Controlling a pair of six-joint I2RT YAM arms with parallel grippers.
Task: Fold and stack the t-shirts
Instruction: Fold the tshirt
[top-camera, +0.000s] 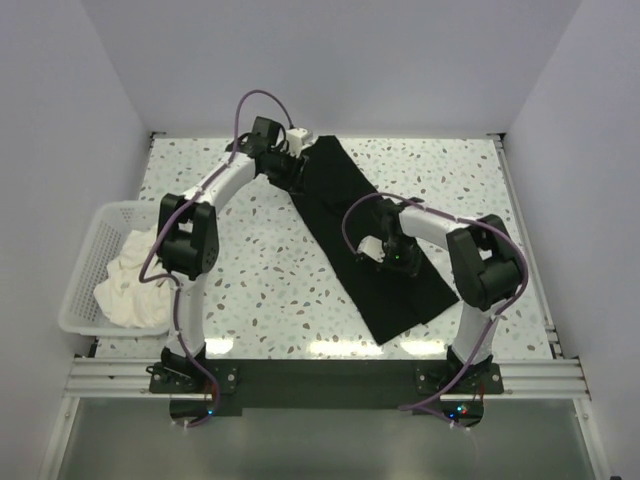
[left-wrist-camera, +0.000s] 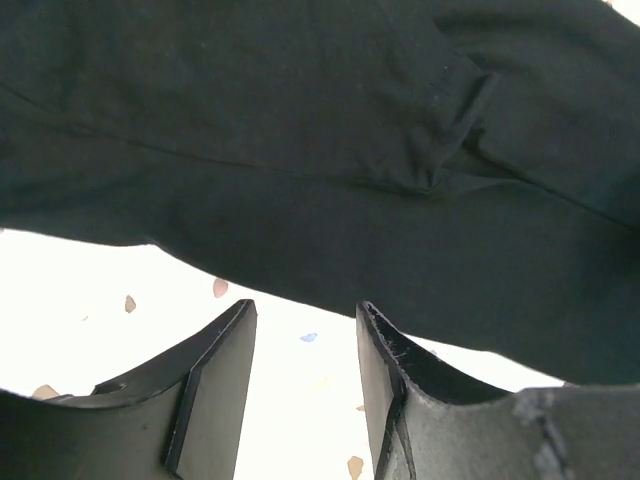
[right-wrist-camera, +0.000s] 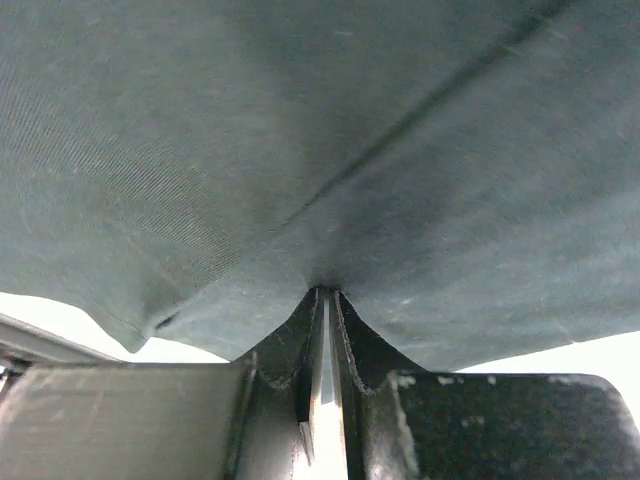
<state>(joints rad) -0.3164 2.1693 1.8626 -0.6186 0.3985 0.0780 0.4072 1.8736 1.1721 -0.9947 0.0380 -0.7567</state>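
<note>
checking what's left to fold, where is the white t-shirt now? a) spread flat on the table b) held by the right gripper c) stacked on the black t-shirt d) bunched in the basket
d, the white t-shirt lies crumpled inside the basket, apart from the black t-shirt.

**Bright, even light above; wrist views blown out behind dark cloth**

The overhead view was lit evenly from above and stayed sharp to its edges, with only faint, soft shadows. Streaks of glare lay along the near edge of the table (top-camera: 250, 260). In both wrist views the tabletop burned out to near white. The black t-shirt (left-wrist-camera: 300, 150) kept little detail in the left wrist view, and looked washed grey-green, its weave visible, in the right.
</note>
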